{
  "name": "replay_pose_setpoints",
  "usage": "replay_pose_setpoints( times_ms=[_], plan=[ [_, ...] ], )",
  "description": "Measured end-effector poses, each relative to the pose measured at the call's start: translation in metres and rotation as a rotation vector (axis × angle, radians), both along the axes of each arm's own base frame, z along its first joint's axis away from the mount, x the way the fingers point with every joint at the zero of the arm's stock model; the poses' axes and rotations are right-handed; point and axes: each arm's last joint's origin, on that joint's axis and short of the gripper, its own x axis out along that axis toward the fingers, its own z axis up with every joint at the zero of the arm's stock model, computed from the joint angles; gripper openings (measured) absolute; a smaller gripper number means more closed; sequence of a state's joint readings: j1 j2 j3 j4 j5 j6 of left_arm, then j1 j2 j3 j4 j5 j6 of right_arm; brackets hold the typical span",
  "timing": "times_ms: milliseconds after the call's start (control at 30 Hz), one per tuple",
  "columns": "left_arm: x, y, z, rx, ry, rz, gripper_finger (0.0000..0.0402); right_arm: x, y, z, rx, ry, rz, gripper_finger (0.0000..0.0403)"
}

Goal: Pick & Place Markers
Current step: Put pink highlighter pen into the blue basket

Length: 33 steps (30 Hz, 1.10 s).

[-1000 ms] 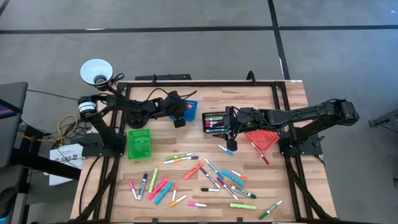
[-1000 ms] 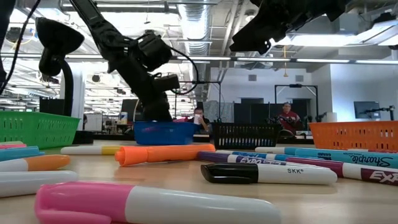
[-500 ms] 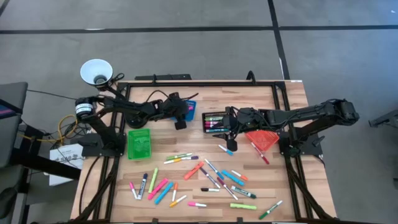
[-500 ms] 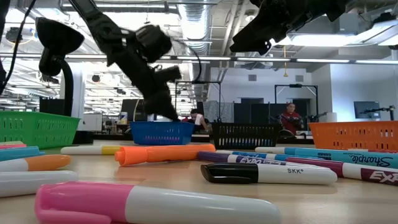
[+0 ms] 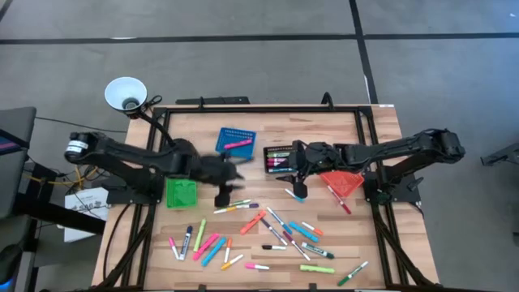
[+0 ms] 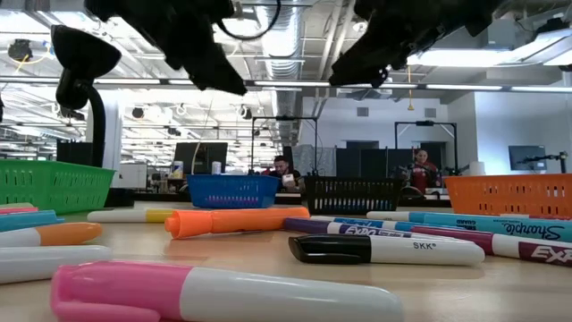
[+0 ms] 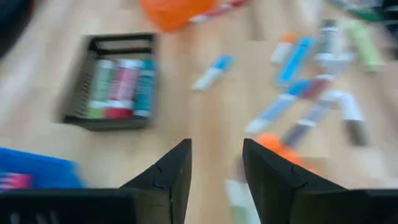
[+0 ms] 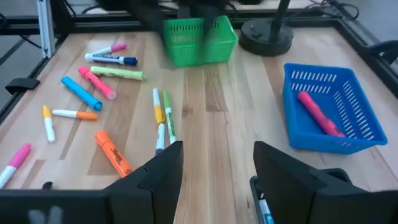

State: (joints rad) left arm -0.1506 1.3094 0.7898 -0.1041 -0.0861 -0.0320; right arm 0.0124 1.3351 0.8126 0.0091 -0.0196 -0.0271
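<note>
The markers (image 5: 276, 231) lie scattered over the lower middle of the tabletop (image 5: 381, 243), with one pink marker (image 5: 238, 143) inside the blue bin (image 5: 235, 143) at upper centre and several packed in the black bin (image 5: 280, 159). The left claw (image 5: 223, 195) hovers blurred beside the green bin (image 5: 182, 191), fingers spread and empty. The right claw (image 5: 301, 193) hangs by the black bin, fingers parted, pinching nothing, next to the orange bin (image 5: 340, 181).
</note>
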Motion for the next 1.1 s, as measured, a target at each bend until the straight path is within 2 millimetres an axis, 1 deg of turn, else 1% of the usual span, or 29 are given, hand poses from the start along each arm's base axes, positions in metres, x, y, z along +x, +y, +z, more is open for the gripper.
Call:
replay_pose_setpoints(
  times_ms=[100, 233, 367, 567, 767, 1000, 1100],
  plan=[
    [-0.003, -0.029, -0.006, -0.050, 0.026, -0.067, 0.0136, 0.009, 0.000, -0.012, -0.037, 0.028, 0.021, 0.0188],
    [-0.011, -0.060, -0.021, -0.078, 0.132, -0.139, 0.0144, 0.019, 0.000, -0.028, -0.041, 0.056, 0.028, 0.0188],
    [-0.022, -0.080, -0.031, -0.228, 0.251, -0.039, 0.0157, 0.024, 0.000, -0.038, -0.041, 0.070, 0.030, 0.0188],
    [-0.043, -0.104, -0.051, -0.311, 0.460, 0.082, 0.0163, 0.027, 0.000, -0.035, -0.042, 0.034, 0.030, 0.0188],
    [-0.052, -0.128, -0.073, -0.341, 0.559, 0.123, 0.0163, 0.029, 0.001, -0.032, -0.042, 0.000, 0.031, 0.0188],
    [-0.058, -0.140, -0.083, -0.336, 0.576, 0.163, 0.0163, 0.029, 0.001, -0.033, -0.042, 0.004, 0.031, 0.0188],
    [-0.058, -0.142, -0.090, -0.314, 0.596, 0.166, 0.0163, 0.029, 0.001, -0.033, -0.041, 0.002, 0.031, 0.0188]
  ],
)
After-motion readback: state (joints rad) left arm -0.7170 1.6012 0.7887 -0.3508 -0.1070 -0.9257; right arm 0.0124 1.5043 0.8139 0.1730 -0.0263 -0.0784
